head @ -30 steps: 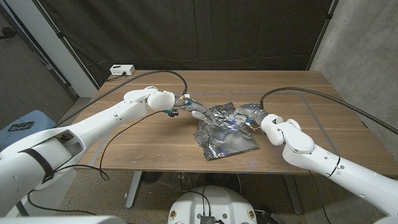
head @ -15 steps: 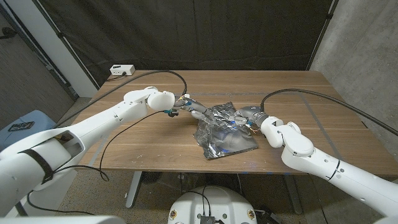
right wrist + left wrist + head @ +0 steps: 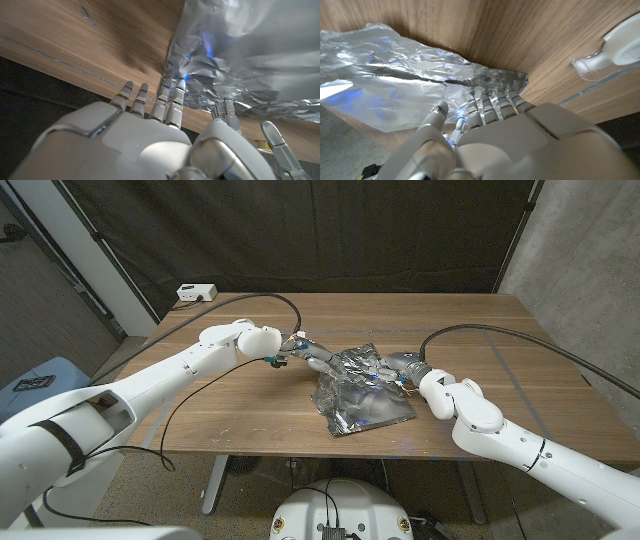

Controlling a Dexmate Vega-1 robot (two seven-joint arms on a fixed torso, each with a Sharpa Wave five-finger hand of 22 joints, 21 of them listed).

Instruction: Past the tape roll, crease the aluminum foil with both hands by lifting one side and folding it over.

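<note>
- On the brown wooden table (image 3: 250, 400), mid-surface, the crumpled silver aluminum foil sheet (image 3: 360, 395) lay, far edge raised.
- Left hand (image 3: 308, 354) was at the foil's far-left corner; fingers (image 3: 492, 97) closed on that edge.
- Right hand (image 3: 398, 366) was at the far-right edge; fingertips (image 3: 172, 95) touched foil, grasp unclear.
- Clear tape roll dispenser (image 3: 615, 50) sat beside the left hand.

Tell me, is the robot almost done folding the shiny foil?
Partway, it seems. The aluminum foil already looks doubled over and crumpled. The left hand and right hand touch its far edge from either side. A pressed, flat crease is left.
</note>
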